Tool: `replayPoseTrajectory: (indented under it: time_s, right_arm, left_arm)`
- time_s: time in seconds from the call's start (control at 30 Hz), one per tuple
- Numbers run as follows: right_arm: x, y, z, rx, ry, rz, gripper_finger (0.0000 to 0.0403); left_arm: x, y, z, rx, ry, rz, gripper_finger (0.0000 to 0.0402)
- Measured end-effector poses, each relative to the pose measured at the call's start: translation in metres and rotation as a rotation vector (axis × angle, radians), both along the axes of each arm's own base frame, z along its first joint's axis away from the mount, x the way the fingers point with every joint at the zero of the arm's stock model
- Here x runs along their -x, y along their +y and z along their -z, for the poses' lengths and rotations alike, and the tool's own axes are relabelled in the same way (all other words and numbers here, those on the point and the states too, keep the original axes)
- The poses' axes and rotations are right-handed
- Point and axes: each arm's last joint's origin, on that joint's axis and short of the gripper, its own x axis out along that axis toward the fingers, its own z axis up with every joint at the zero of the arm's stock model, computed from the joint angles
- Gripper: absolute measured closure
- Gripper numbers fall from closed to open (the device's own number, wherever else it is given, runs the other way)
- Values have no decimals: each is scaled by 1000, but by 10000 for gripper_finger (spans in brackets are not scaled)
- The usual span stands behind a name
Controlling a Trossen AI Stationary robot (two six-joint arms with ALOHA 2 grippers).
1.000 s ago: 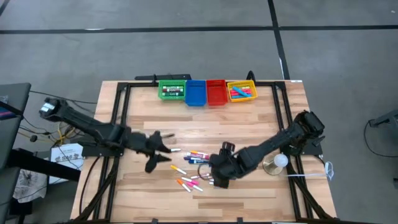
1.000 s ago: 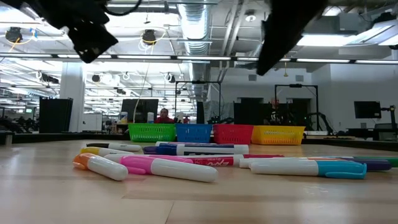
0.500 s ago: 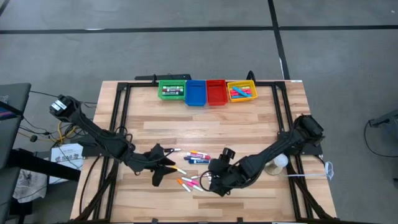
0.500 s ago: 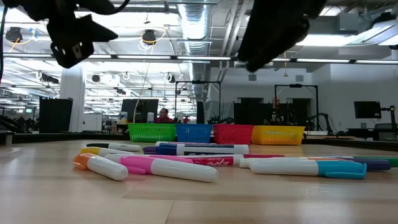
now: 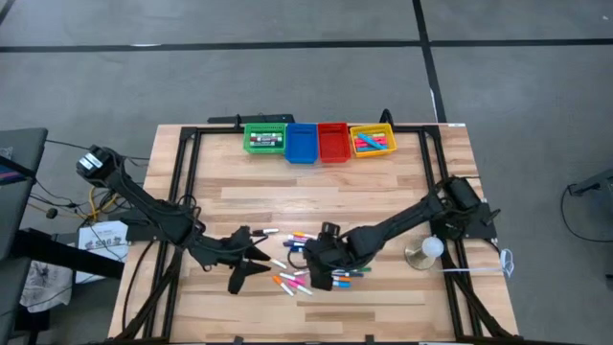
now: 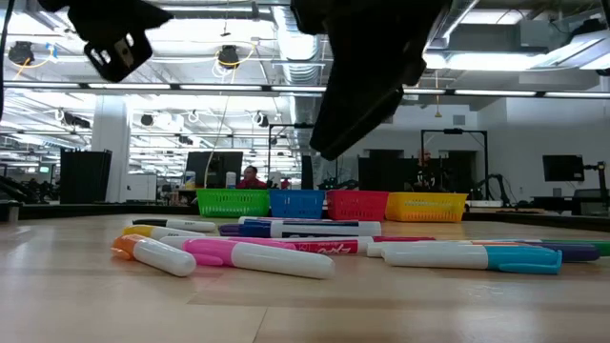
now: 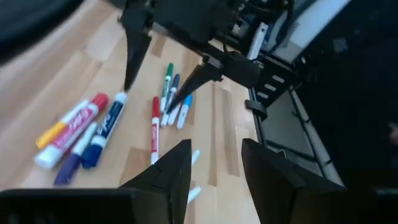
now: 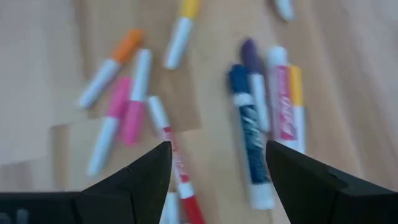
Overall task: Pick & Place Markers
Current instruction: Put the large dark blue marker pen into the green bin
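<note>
Markers [image 5: 299, 261] lie scattered on the wooden table [image 5: 383, 192], near its front-centre, between the two arms. From the low view they show as a loose row: a pink-capped marker [image 6: 257, 255] and an orange-capped one [image 6: 152, 253] nearest the camera, a teal-capped one [image 6: 472, 255] to one side, darker blue ones behind.

Right gripper [image 8: 214, 163] hangs just above the pile, fingers spread wide w/ nothing between them; under it are a blue marker [image 8: 249, 134], a red-and-white one [image 8: 177, 180] and a pink one [image 8: 124, 112]. In the high view the right gripper [image 5: 324, 271] sits over the pile's right part.

Left gripper [image 7: 214, 163] is beside the pile on its left, above the table, fingers apart (a clear gap shows between the fingertips) and empty. Its wrist view looks across at the right arm's fingers over a red marker [image 7: 155, 127] and a blue-labelled one [image 7: 107, 127]. In the high view the left gripper [image 5: 251, 257] is near the closest markers, not touching.

At the table's far edge, four bins in a row: green bin [image 5: 265, 140] w/ markers inside, blue bin [image 5: 301, 143], red bin [image 5: 332, 143], yellow bin [image 5: 373, 142] holding pink & orange markers. A person [image 6: 252, 176] shows far off in the room behind.
</note>
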Motion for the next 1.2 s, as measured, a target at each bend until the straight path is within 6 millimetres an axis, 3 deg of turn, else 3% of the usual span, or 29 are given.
replayPoseTrajectory:
  time_s: [0.37, 0.8, 1.2]
  right_arm:
    - [-12, -24, 9, -11, 31, -52, 154]
    - [-15, -13, 30, -18, 63, -49, 154]
    - [-16, -12, 29, -9, 38, -19, 154]
  left_arm:
    - [5, 5, -5, -293, -55, 102, 262]
    - [6, 8, -4, -292, -56, 84, 262]
    - [7, 9, -6, -286, -63, 72, 262]
